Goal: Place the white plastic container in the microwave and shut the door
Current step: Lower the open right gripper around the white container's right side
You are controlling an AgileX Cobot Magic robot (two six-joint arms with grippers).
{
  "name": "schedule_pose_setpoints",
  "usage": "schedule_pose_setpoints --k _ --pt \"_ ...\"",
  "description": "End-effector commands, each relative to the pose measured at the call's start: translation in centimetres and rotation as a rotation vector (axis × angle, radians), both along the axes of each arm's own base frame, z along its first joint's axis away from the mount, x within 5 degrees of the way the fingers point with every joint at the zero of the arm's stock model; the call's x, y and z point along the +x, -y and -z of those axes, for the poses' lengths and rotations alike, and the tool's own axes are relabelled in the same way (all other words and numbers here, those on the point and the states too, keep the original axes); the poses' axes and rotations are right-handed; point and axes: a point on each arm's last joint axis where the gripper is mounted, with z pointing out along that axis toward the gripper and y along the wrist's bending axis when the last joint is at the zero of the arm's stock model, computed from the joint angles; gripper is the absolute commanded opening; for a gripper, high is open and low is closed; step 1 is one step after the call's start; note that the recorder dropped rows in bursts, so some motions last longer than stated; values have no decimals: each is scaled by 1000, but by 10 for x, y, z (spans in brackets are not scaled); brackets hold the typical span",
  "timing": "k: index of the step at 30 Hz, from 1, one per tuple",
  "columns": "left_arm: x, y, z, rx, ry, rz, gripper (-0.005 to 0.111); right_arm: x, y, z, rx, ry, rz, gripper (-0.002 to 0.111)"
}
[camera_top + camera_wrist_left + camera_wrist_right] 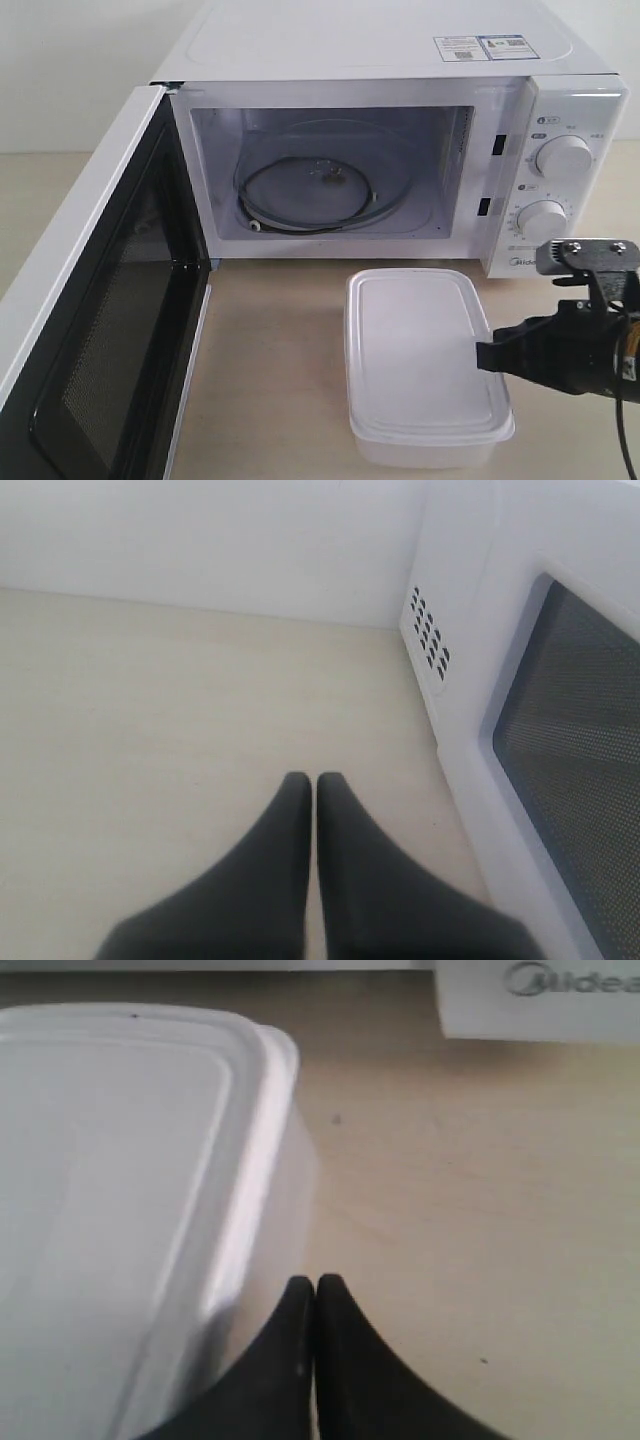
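Note:
The white plastic container (420,365) (130,1200) sits lidded on the table in front of the microwave (400,130), whose door (95,330) is swung wide open to the left. The glass turntable (315,190) lies inside the cavity with a coiled dark cable on it. My right gripper (483,357) (316,1282) is shut with nothing in it, its tips right beside the container's right side wall. My left gripper (313,778) is shut and empty above bare table, next to the door's outer face (560,740). It is out of the exterior view.
Two round dials (562,157) are on the microwave's right panel. The open door stretches along the left of the table toward the front. Bare beige tabletop (270,360) lies between door and container. A white wall stands behind.

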Motion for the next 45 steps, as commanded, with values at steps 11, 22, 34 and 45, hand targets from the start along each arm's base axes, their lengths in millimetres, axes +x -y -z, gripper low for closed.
schedule_pose_setpoints --k 11,22,34,45 --pt "0 0 1 -6 -1 -3 4 1 -4 -19 -54 -76 73 0" --pt "0 0 1 -6 -1 -3 4 -9 -6 -44 91 45 82 0" --pt "0 0 1 -6 -1 -3 4 -3 -8 -38 203 28 150 0" --pt "0 0 1 -6 -1 -3 4 -2 41 -33 157 -10 244 0"
